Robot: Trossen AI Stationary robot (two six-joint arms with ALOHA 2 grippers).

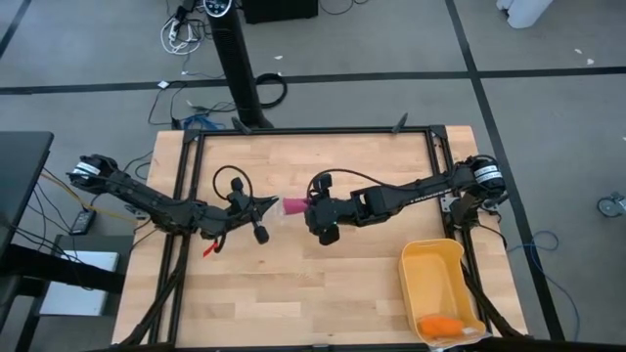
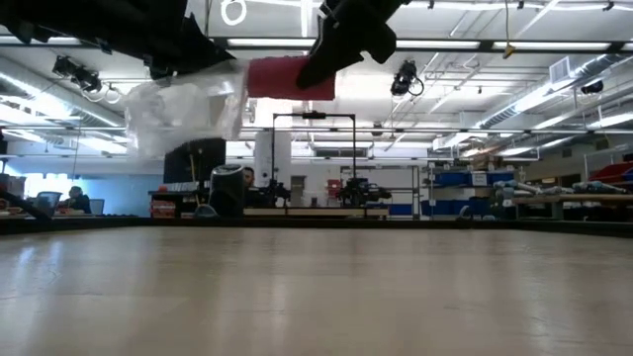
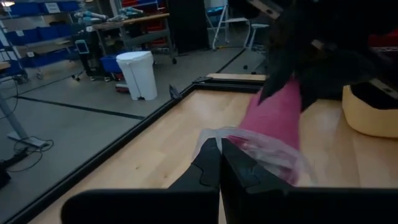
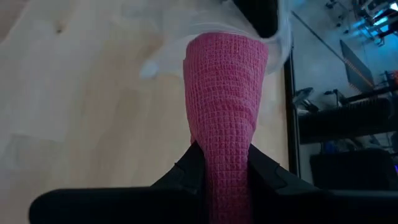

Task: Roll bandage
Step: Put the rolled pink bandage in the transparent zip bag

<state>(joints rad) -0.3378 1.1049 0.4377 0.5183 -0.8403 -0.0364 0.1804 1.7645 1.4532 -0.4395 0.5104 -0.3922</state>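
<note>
The bandage (image 1: 293, 206) is a pink roll held in the air over the middle of the table. My right gripper (image 4: 225, 152) is shut on it from the table's right. The roll's far end sits inside a clear crinkled plastic bag (image 2: 183, 109). My left gripper (image 3: 219, 146) is shut on the bag from the table's left. In the low view, the bandage (image 2: 287, 77) and the bag hang well above the tabletop. My left gripper pinches the plastic bag's rim (image 3: 214, 133) between its two shut fingertips, coming about level from the table's left. The bag hangs clear of the table, around the roll's end. My right gripper pinches the bandage roll at its near end (image 4: 224, 140) between its two fingers. The fingers slant down from the table's right and lie along the roll. The roll sticks out past the fingertips toward the bag, lifted clear of the table.
A yellow bin (image 1: 435, 279) stands at the table's near right with a small orange object (image 1: 440, 324) in it. A small red thing (image 1: 210, 249) is fixed to my left arm. The wooden tabletop lies bare between the arms and the near edge.
</note>
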